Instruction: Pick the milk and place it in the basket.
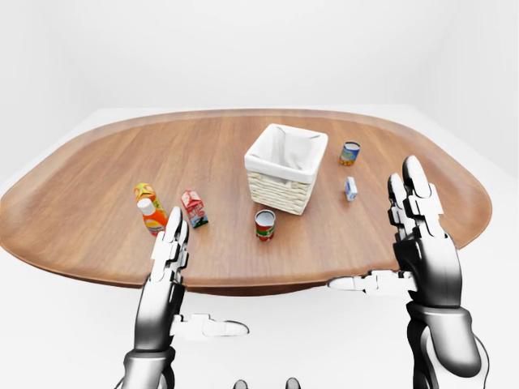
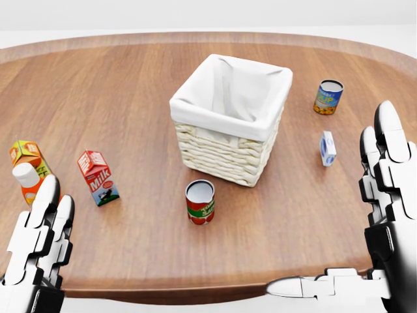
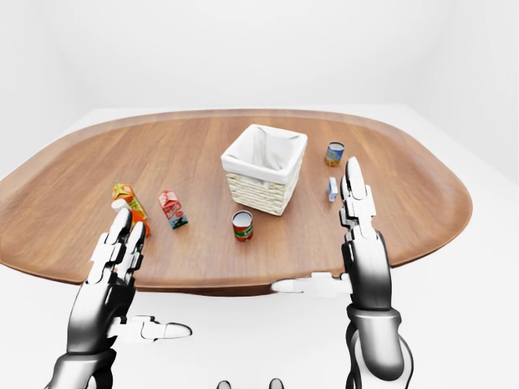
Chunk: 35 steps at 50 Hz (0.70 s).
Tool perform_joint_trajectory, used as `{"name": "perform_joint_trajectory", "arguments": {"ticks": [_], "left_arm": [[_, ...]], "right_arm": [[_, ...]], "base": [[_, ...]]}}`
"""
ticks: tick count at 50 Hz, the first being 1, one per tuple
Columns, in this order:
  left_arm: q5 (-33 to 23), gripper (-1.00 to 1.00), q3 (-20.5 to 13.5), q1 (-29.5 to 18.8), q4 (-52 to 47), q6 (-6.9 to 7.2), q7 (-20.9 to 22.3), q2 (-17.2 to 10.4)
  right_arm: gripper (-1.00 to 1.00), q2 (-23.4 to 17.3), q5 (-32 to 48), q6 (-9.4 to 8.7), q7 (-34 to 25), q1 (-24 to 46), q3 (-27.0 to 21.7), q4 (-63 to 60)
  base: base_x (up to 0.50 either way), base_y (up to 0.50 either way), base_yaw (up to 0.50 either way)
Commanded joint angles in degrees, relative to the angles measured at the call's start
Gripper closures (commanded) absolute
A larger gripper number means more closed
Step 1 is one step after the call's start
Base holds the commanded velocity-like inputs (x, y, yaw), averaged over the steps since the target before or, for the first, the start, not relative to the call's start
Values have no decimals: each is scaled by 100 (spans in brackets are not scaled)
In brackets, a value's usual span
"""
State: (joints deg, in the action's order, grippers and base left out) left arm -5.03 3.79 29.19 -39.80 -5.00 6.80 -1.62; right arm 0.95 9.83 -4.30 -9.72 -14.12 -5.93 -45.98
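Note:
The milk (image 2: pixel 98 177) is a small red carton standing upright on the wooden table (image 2: pixel 130 98), at the left of the head view. The wicker basket (image 2: pixel 221 153) with a white cloth lining stands in the middle, to the right of the milk. My left hand (image 1: pixel 166 271) is open and empty, fingers pointing up, at the table's near edge just below and left of the milk. My right hand (image 1: pixel 422 243) is open and empty, raised at the right, below and right of the basket.
An orange carton (image 2: pixel 25 155) and a white-capped orange bottle (image 2: pixel 27 179) stand left of the milk. A red-green can (image 2: pixel 200 202) stands below the basket. A blue can (image 2: pixel 328 96) and a small blue-white carton (image 2: pixel 328 149) stand to its right.

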Motion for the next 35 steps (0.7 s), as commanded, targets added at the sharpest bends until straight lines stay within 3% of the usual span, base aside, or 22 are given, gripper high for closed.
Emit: {"name": "perform_joint_trajectory", "arguments": {"ticks": [1,14,35], "left_arm": [[-8,-100,25,10,-16,0,-20,-20],[-37,-100,50,16,2,0,-51,-34],[-53,-100,41,11,35,0,-58,-32]], "right_arm": [[-100,1,-1,-16,-13,-12,-5,-52],[-100,9,3,-70,-17,8,-22,-110],[-100,11,18,4,6,-29,-6,-61]], "base": [[27,0,0],[26,0,0],[26,0,0]]}}
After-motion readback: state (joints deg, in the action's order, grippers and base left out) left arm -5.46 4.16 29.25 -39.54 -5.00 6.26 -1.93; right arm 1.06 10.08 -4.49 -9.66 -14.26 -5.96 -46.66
